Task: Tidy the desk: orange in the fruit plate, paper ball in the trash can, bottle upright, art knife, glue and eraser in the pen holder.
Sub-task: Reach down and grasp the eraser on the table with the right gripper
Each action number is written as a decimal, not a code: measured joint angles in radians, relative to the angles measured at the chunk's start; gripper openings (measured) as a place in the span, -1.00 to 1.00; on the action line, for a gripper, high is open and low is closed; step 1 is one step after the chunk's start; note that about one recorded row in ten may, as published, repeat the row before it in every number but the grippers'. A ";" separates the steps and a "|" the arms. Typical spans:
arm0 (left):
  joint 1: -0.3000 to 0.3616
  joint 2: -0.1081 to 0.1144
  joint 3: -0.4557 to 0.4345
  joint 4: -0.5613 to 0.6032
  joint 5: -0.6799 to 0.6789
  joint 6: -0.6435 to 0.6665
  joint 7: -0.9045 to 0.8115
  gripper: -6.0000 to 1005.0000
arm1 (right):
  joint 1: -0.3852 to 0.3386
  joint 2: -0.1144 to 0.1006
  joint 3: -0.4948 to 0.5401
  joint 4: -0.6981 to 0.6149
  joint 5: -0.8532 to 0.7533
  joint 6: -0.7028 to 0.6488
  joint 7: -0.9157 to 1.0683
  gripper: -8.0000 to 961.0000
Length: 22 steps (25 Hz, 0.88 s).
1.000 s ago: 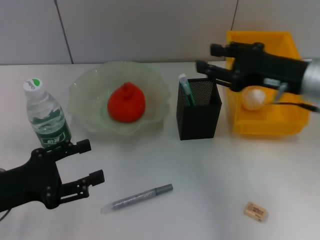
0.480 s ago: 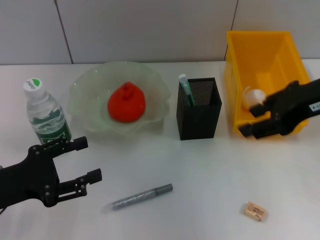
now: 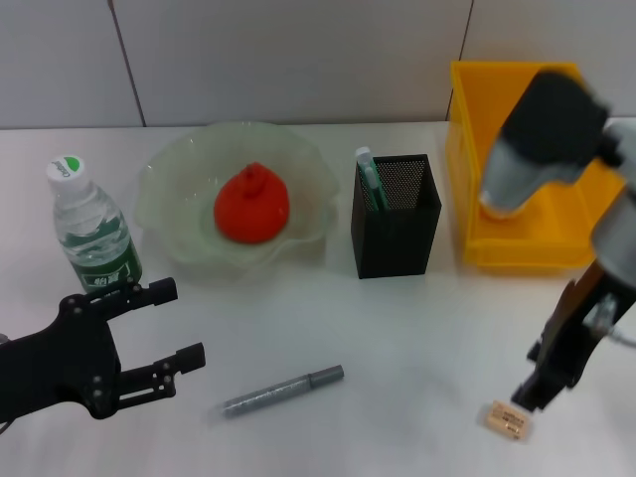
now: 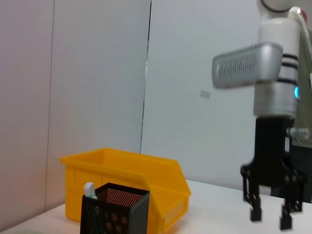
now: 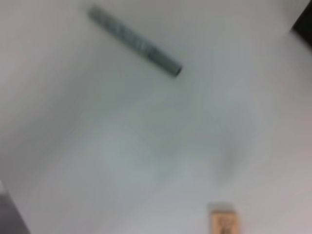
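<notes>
While both arms are in frame, findings are logged view by view.

Head view, left end effector (image 3: 164, 326): low at the near left of the desk (image 3: 417, 328), fingers spread, nothing between them.
Head view, right end effector (image 3: 532, 390): pointing down at the near right, tip just beside the eraser (image 3: 507, 419); contact cannot be confirmed, and the finger state cannot be told from here.
Head view, orange (image 3: 251, 205): resting in the fruit plate (image 3: 164, 189).
Head view, bottle (image 3: 91, 227): upright at the far left, beside the plate.
Head view, pen holder (image 3: 396, 215): between plate and trash can (image 3: 517, 159), a green-and-white item (image 3: 370, 179) standing inside it.
Head view, art knife (image 3: 283, 391): grey, lying flat near the front, between the two end effectors.
Head view, paper ball: not discernible; the right arm covers part of the bin.

Left wrist view, right end effector (image 4: 270, 217): hanging vertical over the desk, two fingers (image 4: 255, 213) apart with a clear gap.
Left wrist view, pen holder (image 4: 114, 214): in front of the trash can (image 4: 141, 170).

Right wrist view, eraser (image 5: 224, 222): on the desk, at the frame edge.
Right wrist view, art knife (image 5: 134, 41): lying well apart from the eraser.
</notes>
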 joint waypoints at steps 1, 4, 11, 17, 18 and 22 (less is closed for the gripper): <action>0.001 0.000 0.000 -0.001 0.000 0.000 0.007 0.60 | 0.002 0.001 -0.031 0.026 0.000 0.011 0.011 0.13; 0.003 -0.002 0.000 -0.001 0.000 0.000 0.014 0.60 | 0.003 0.003 -0.101 0.069 -0.002 0.054 0.047 0.12; 0.008 -0.004 0.000 -0.003 0.004 0.000 0.015 0.60 | -0.012 0.005 -0.214 0.102 -0.032 0.134 0.122 0.14; 0.009 -0.007 0.000 -0.003 0.012 0.000 0.015 0.60 | -0.025 0.006 -0.303 0.118 -0.036 0.187 0.162 0.16; 0.009 -0.007 0.000 -0.003 0.012 0.000 0.015 0.60 | -0.026 0.006 -0.312 0.122 -0.035 0.194 0.165 0.16; 0.012 -0.007 0.000 -0.003 0.014 0.000 0.015 0.60 | -0.018 0.006 -0.342 0.156 -0.034 0.230 0.185 0.26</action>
